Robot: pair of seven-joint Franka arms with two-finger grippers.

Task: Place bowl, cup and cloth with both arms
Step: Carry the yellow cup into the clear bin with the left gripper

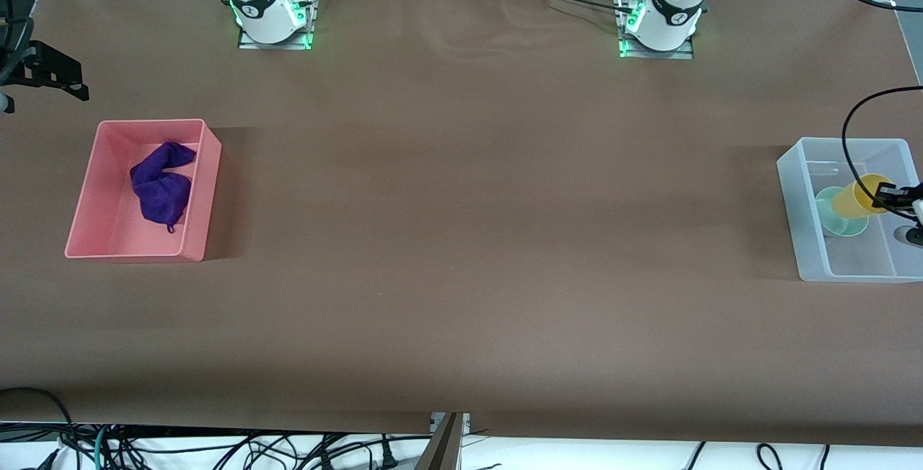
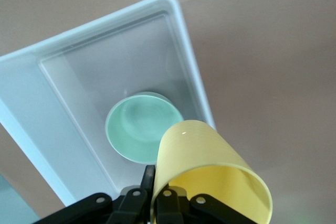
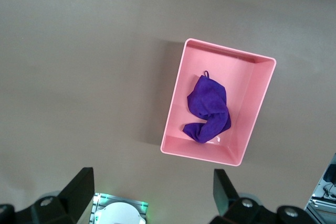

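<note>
Yellow plastic is being gripped at the lower right of the left wrist view: the cup (image 2: pixel 210 177) is being held tilted, by its rim wall, in the left tool (image 2: pixel 155 203), whose fingers are being kept narrow on that wall. In the front view the cup (image 1: pixel 865 194) is being carried at the right edge of the frame, over the clear bin (image 1: pixel 800 203), with the bowl (image 1: pixel 836 214) lying on the bin floor under it.

The purple cloth (image 1: pixel 162 185) is lying crumpled inside the pink bin (image 1: pixel 198 239) at the left of the front view. The right tool (image 3: pixel 152 192) is being held high over the desk (image 1: pixel 461 239), fingers spread wide and empty, with the pink bin at centre right of its own view; that arm is waiting.

The main risk is being posed by the cup's tilt. If it is being released from this height and angle, it is likely to land on its side, strike the bowl's rim (the two are overlapping in the wrist view) and roll, or knock the bowl across the floor. A thin, smooth wall pinched at one edge may also be slipping or swinging in the grip. The black cable (image 1: pixel 851 145) looping over the clear bin could be snagging its wall as the arm is being lowered.
</note>
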